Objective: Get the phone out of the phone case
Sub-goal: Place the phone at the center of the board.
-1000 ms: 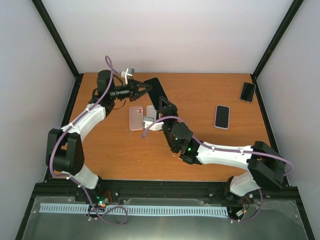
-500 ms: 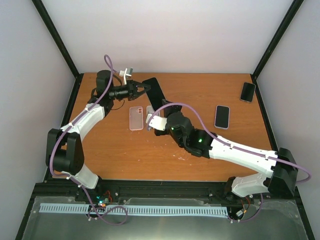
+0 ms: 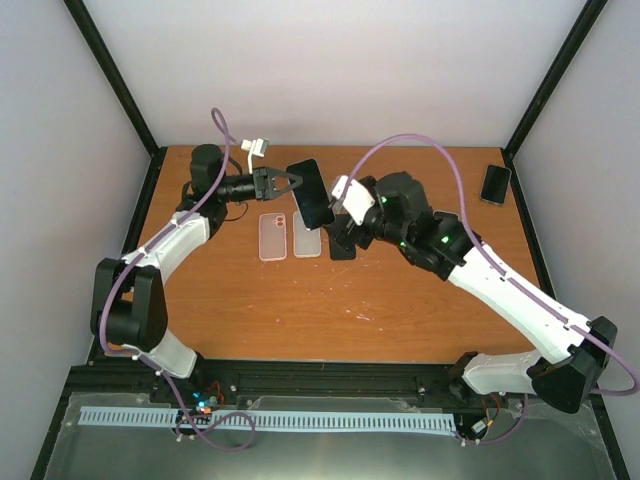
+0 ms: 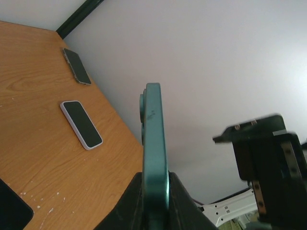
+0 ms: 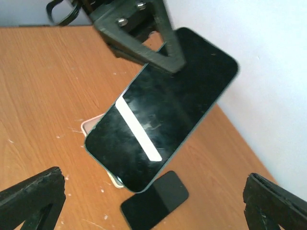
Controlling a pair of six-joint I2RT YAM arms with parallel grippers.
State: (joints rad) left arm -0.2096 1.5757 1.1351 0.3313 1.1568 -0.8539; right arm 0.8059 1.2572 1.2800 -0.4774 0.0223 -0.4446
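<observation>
My left gripper is shut on the phone and holds it in the air over the back of the table. The phone has a black screen and sits in a dark green phone case. In the left wrist view it stands edge-on, pinched between both fingers of the left gripper. The right wrist view shows its screen face-on, with the left gripper's fingers clamped on its upper end. My right gripper hovers just right of the phone with its jaws wide open, holding nothing. Its fingertips frame the bottom corners of the right wrist view.
A pink case and a pale case lie side by side on the wooden table below the held phone. A black phone lies next to them. Two more phones lie on the right side.
My right arm has swung round to face the phone, jaws opening wider. The left gripper turned the phone slightly.
</observation>
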